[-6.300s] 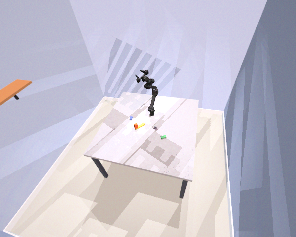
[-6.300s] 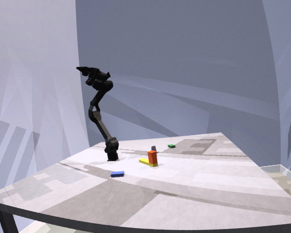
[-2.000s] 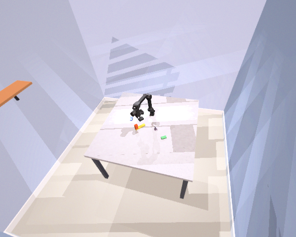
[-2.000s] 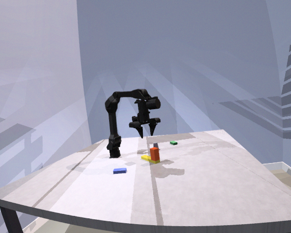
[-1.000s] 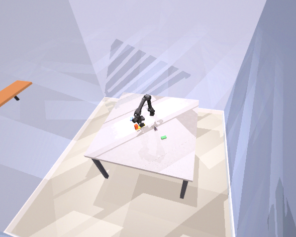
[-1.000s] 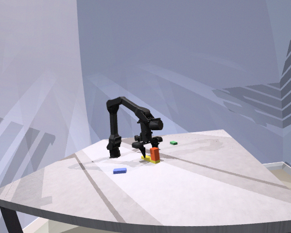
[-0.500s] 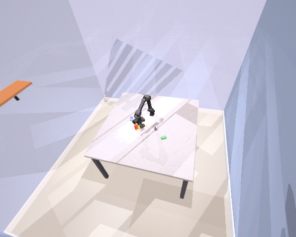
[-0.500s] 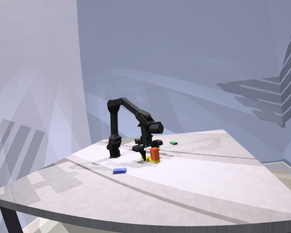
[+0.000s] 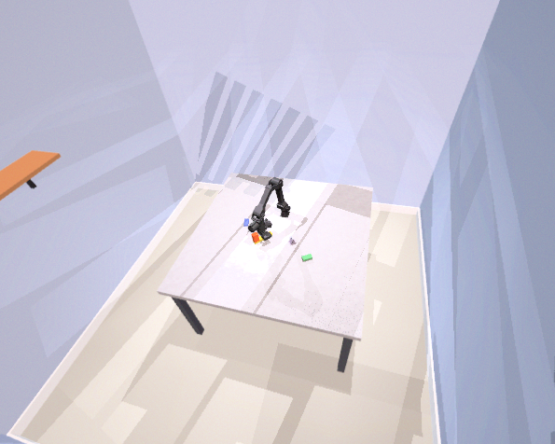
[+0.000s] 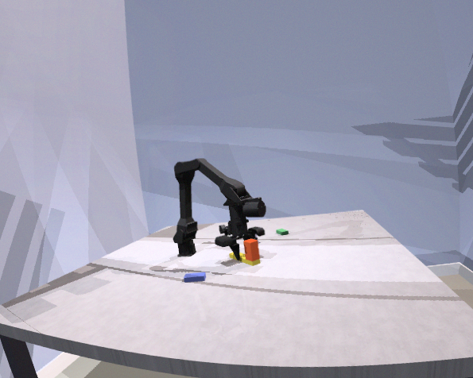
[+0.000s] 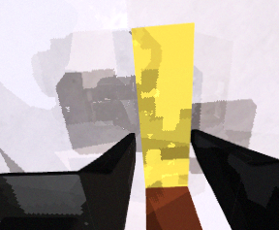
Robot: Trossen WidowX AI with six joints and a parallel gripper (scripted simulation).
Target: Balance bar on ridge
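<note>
The yellow bar (image 9: pixel 261 239) (image 10: pixel 252 262) (image 11: pixel 170 72) lies flat on the table, with an orange-red block (image 9: pixel 255 237) (image 10: pixel 251 249) (image 11: pixel 168 208) standing on one end. My gripper (image 10: pixel 242 252) (image 11: pixel 163 137) points down and is partly open, its fingertips on either side of the bar's bare part, beside the block. In the wrist view a narrow gap shows between the left finger and the bar; the right finger is very near or touching. A small grey peaked piece, seemingly the ridge (image 9: pixel 292 241), stands apart on the table; the gripper and block seem to hide it in the exterior view.
A blue block (image 9: pixel 245 222) (image 10: pixel 194 277) lies on one side of the arm, nearer the camera in the exterior view. A green block (image 9: pixel 306 257) (image 10: pixel 281 231) lies on the other side, beyond the ridge. Shadows of the arm fall around the bar.
</note>
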